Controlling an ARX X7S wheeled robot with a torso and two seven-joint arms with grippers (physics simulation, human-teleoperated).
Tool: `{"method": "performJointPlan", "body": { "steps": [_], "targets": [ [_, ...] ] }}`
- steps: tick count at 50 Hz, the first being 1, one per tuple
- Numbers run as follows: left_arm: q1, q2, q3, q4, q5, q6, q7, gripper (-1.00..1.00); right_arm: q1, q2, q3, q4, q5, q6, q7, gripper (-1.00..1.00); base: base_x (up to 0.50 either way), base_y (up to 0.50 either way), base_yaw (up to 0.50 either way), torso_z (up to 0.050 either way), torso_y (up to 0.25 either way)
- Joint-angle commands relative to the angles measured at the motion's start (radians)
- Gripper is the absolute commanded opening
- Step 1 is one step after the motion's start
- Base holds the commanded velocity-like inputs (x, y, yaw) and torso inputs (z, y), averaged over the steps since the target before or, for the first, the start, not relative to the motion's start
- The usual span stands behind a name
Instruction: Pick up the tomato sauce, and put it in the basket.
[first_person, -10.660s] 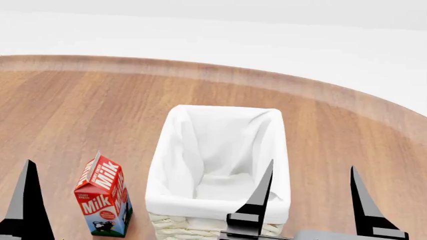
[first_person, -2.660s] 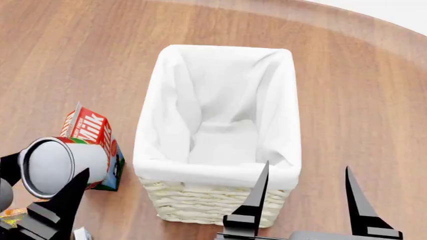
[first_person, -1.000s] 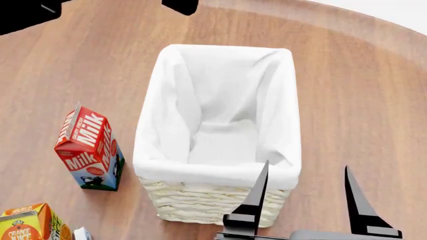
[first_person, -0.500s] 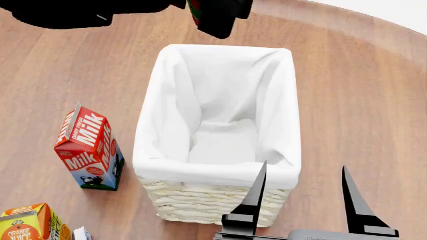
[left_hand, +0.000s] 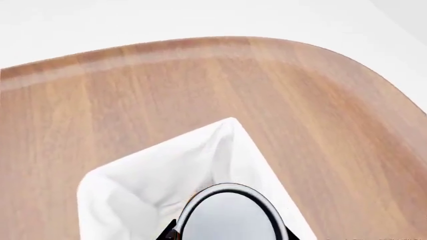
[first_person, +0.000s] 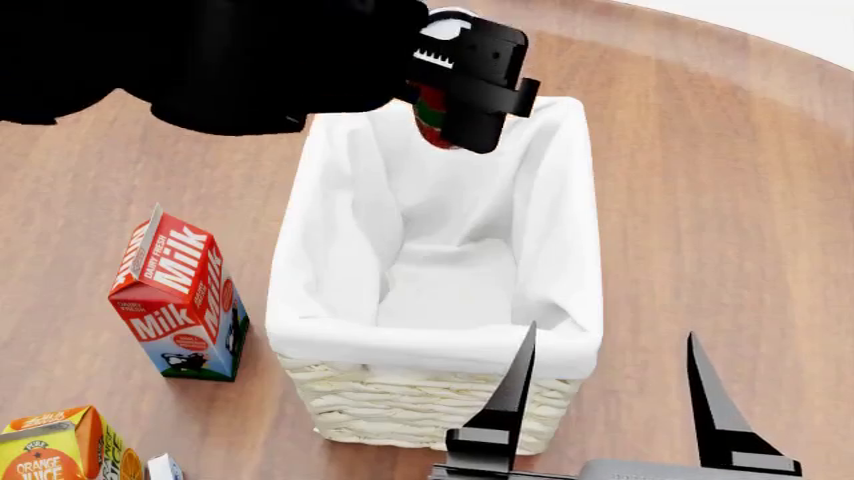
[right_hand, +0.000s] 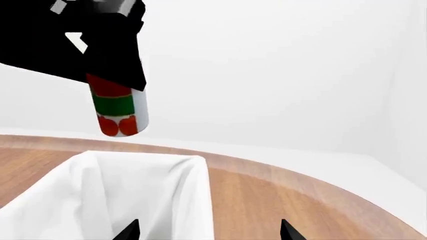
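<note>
The tomato sauce can, red with a green band, hangs upright over the far end of the basket. My left gripper is shut on its upper part. The can shows in part in the right wrist view, held clear above the cloth rim. Its silver top fills the bottom of the left wrist view. The cream wicker basket with white cloth lining stands mid-table and holds nothing that I can see. My right gripper is open and empty at the basket's near right corner.
A red milk carton stands left of the basket. An orange juice carton sits at the near left corner. The round wooden table's edge curves past at the far right.
My left arm has swung in from the far left with the can, now over the basket's far end. The right gripper and the cartons have not moved.
</note>
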Motion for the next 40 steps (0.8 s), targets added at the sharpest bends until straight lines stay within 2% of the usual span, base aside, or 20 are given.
{"method": "performJointPlan", "body": {
  "steps": [1, 6, 20, 40],
  "targets": [
    [0.031, 0.005, 0.114, 0.003, -0.103, 0.097, -0.013, -1.0, -0.004, 0.004, 0.004, 0.01, 0.004, -0.012, 0.001, 1.0, 0.0, 0.0, 0.0, 0.0, 0.0],
    [0.052, 0.005, 0.103, -0.02, -0.177, 0.119, -0.022, -1.0, -0.003, 0.005, 0.006, 0.006, 0.007, -0.008, 0.003, 1.0, 0.0, 0.0, 0.0, 0.0, 0.0],
    [0.124, 0.005, 0.111, 0.0, -0.238, 0.189, -0.045, -1.0, -0.003, 0.008, 0.008, 0.004, 0.012, -0.009, 0.007, 1.0, 0.0, 0.0, 0.0, 0.0, 0.0],
    [0.18, 0.005, 0.119, -0.014, -0.193, 0.204, -0.063, -1.0, -0.01, 0.021, 0.024, -0.015, 0.02, -0.006, 0.018, 1.0, 0.0, 0.0, 0.0, 0.0, 0.001]
  ]
}}
